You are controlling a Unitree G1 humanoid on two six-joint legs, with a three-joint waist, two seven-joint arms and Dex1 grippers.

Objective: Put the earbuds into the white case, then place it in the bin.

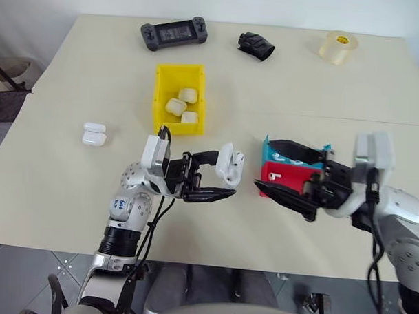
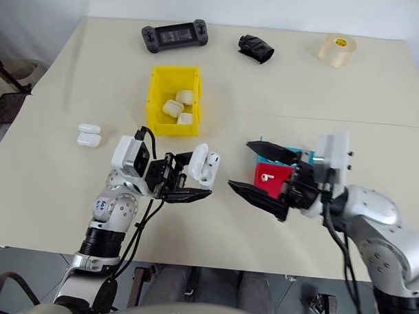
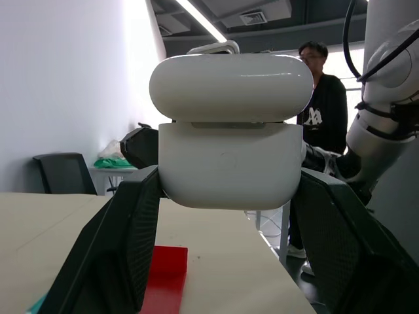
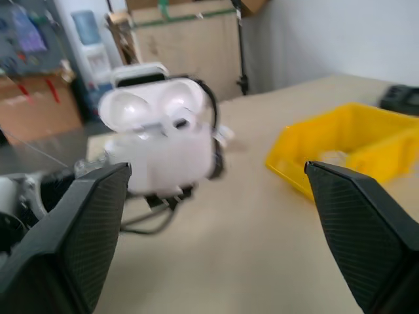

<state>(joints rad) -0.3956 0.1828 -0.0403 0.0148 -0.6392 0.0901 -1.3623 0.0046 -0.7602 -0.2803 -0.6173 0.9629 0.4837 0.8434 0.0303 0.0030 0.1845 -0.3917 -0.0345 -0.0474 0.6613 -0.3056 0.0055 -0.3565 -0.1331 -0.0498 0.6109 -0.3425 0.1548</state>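
My left gripper (image 1: 225, 175) is shut on the white case (image 1: 230, 164) and holds it above the table in front of the yellow bin (image 1: 177, 126). In the right wrist view the white case (image 4: 160, 144) has its lid flipped open; whether anything lies inside I cannot tell. To the right of the case, my right gripper (image 1: 266, 165) stands wide open and empty, apart from the case and hovering over the red tray (image 1: 291, 175). One small white earbud (image 1: 274, 176) lies on the red tray, and more earbuds lie in the blue tray (image 1: 268, 151).
The bin holds three cream rounded cases (image 1: 175, 105). Another white case (image 1: 94, 134) lies on the table at the left. Along the far edge are a black game controller (image 1: 174, 34), a black crumpled thing (image 1: 255, 45) and a tape roll (image 1: 338, 46). A person (image 3: 321, 98) stands beyond the table.
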